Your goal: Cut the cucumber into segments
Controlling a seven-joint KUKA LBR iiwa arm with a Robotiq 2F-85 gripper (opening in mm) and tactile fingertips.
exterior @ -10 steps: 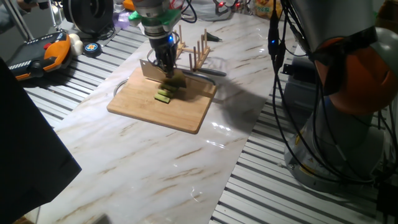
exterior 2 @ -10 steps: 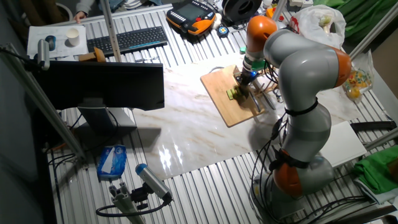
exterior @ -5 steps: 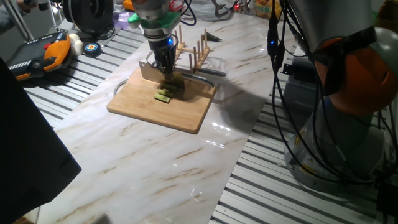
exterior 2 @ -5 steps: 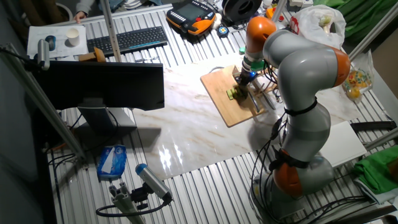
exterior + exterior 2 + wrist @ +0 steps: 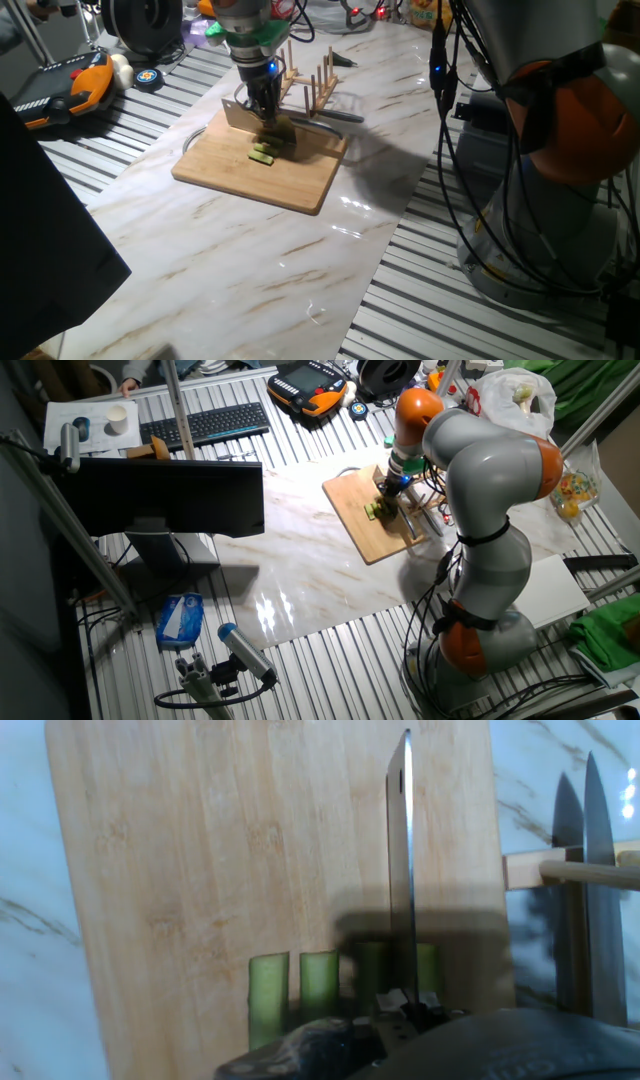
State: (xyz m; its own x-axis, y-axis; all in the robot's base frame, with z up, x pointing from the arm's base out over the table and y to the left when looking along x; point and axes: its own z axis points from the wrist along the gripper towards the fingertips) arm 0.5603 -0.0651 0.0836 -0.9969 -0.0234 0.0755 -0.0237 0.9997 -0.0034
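where segments (image 5: 320,982) lie, knife (image 5: 401,870) overhead

The large grey-and-orange jointed robot arm (image 5: 480,480) reaches from its base over the table, its wrist pointing straight down. The dark two-finger gripper (image 5: 268,118) hangs low, jaws clamped on a thin upright steel knife blade (image 5: 401,870).

A robotics lab: a slatted metal bench (image 5: 330,650) crowded with a monitor (image 5: 165,500), keyboard (image 5: 205,423), teach pendant (image 5: 310,387); loose cables (image 5: 455,150).
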